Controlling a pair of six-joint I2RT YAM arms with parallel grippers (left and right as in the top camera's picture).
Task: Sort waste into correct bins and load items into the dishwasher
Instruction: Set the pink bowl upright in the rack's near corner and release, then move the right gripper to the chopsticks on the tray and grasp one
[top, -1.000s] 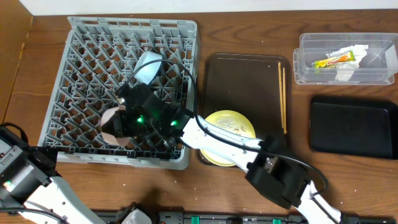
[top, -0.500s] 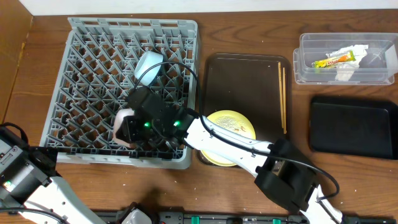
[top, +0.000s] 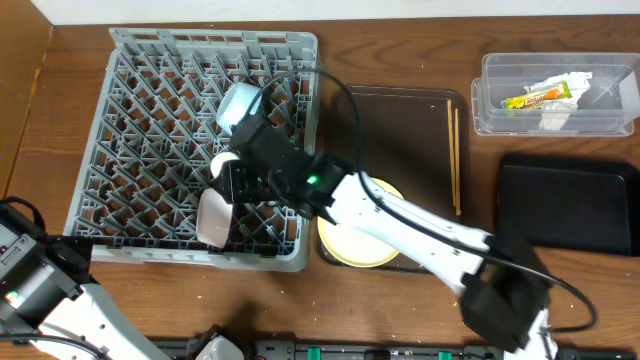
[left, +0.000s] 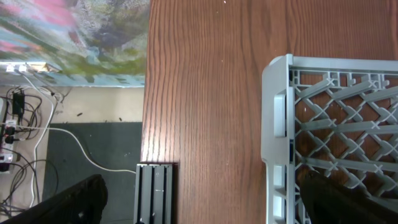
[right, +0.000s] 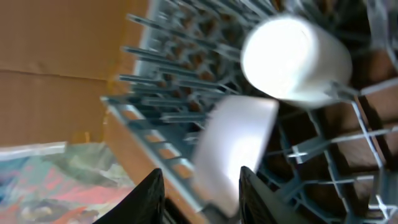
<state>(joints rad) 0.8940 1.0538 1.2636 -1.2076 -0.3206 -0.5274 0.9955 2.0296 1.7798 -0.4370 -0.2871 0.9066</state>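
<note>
since the pale bowl (top: 213, 218) stands on edge among the pegs in the near rows of the grey dish rack (top: 130, 60), a little right of the rack's middle, the step in hand looks like freeing it and backing off. right gripper (right: 202, 177): jaws spread, one finger on each side of the bowl's rim. wrist view shows a sliver of gap on one side, so i judge nothing is pinched, though blur keeps me from being sure of the other pad. the bowl sits right between the fingertips and runs out beyond them. small cream cup (right: 292, 59) is just past it, farther into the rack, touching or nearly so; cannot tell which. to do it well: spread wider until both pads clear the rim, then draw straight back along the bowl's own plane with no sideways sweep, since a nudge could tip the bowl flat or knock the cup. confirm the bowl leans on pegs, not on a finger, before leaving. light-blue cup (top: 240, 103) is farther back in the rack, apart from all this. left gripper (left: 202, 186): fingers wide apart beside the rack's near left corner, over bare table, holding nothing. not yet loaded: yellow plate (top: 345, 248) and chopsticks (top: 456, 160), both on the brown tray (top: 390, 120) to the right.
</note>
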